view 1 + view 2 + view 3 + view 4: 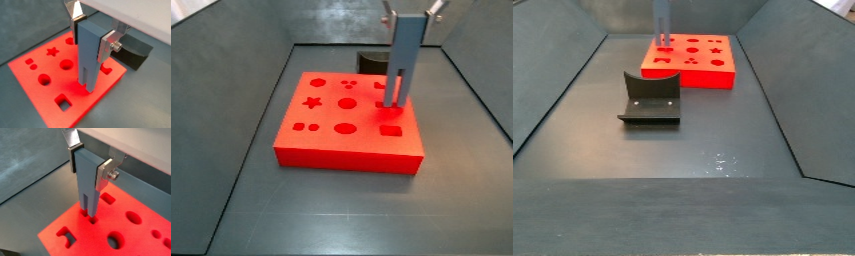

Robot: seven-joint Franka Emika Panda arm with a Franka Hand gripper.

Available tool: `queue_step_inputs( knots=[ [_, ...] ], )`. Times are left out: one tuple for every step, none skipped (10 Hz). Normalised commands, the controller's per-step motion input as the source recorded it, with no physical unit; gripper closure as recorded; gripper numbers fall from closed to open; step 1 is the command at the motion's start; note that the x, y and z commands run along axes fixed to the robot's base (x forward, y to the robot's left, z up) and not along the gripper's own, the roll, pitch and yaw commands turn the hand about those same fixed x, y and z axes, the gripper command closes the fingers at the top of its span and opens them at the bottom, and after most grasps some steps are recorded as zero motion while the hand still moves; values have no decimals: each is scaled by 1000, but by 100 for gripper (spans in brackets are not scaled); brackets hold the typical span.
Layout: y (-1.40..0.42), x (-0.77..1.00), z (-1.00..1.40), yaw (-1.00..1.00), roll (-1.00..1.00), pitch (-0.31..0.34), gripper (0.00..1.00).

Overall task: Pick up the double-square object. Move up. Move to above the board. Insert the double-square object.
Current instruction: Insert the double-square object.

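Observation:
My gripper (93, 32) is shut on the double-square object (90, 55), a tall grey-blue peg held upright by its upper end; both wrist views show the silver fingers clamping it (88, 183). The peg hangs over the red-orange board (40, 95), which has darker shaped cutouts. In a wrist view its forked lower end stands right at a small square cutout (93, 221) near the board's edge (137, 240). In a side view the peg (402, 60) stands over the board's far right part (345, 140), below the gripper (408, 12). I cannot tell whether the tip touches the board.
The dark fixture (649, 98) stands on the grey floor beside the board (694, 60), also seen behind it (372, 62) and in a wrist view (137, 52). Sloping grey walls (553, 90) enclose the floor on all sides.

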Motion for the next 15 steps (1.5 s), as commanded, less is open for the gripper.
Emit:
queue_step_inputs(
  knots=[
    [91,171,0,0,46,59,100],
    [151,29,-3,0,0,37,100],
    [166,0,-9,0,0,0,100],
    [31,-51,-6,0,0,0,100],
    [0,-149,0,0,0,-26,100],
    [0,-140,0,0,0,-37,100],
    [0,-214,0,0,0,-56,100],
    [0,-243,0,14,0,-66,100],
    [0,-249,0,31,0,-76,100],
    [-46,-57,0,74,0,-36,100],
    [-126,0,-17,100,0,0,100],
    [-194,126,-46,89,0,0,100],
    [-157,291,-140,120,0,3,100],
    [0,246,-269,166,57,1,100],
    [6,49,-263,166,171,0,100]
  ],
)
